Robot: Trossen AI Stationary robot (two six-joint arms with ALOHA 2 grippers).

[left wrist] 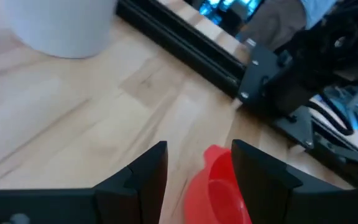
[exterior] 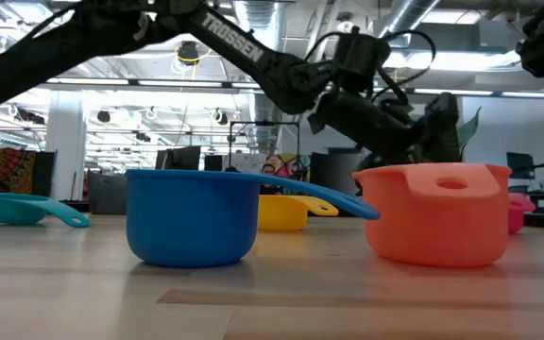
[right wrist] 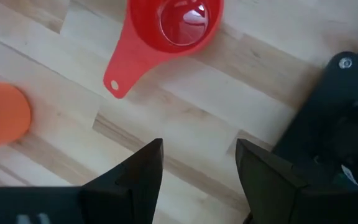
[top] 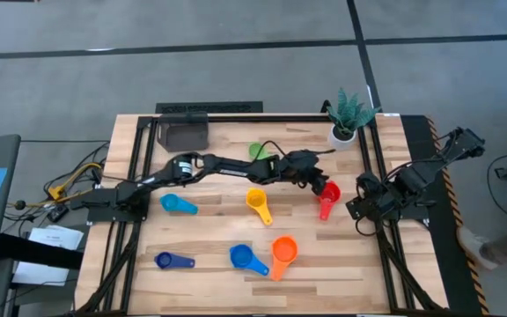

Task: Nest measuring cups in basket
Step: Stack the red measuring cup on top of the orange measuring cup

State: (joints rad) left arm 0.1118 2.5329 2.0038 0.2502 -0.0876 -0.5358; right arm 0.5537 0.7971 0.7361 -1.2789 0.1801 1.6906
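**A:** How far along were you when this was taken?

**B:** Barely started, as far as I could judge. Your basket (top: 184,133) sat at the far left corner of the wooden table (top: 218,224) and nothing showed inside it. Six cups were out on the boards: the green cup (top: 255,151) nearest the basket, partly behind your left arm; the light blue cup (top: 178,204) on the near side of it; the yellow cup (top: 258,202) toward mid-table; the dark blue cup (top: 171,261), blue cup (top: 246,258) and orange cup (top: 282,253) lined up along the front edge, well apart from the basket. The seventh cup was the red one.

**A:** And the red one?

**B:** Your left gripper (top: 318,183) had reached right across, far from the basket, and hung over the red cup (top: 326,196) with its fingers (left wrist: 143,180) parted; the cup's rim showed between them, not yet pinched. Your right gripper (right wrist: 199,169) was also spread wide and holding nothing, parked off the right side, farthest from the basket.

**A:** So everything was left to do?

**B:** Every visible cup needed carrying over and nesting, I'd say.

**A:** The surroundings?

**B:** Pale wood planks in a black frame, a white pot with a green plant (top: 349,115) along the same far edge as the basket, grey floor around, and an open workshop with ceiling lights behind.
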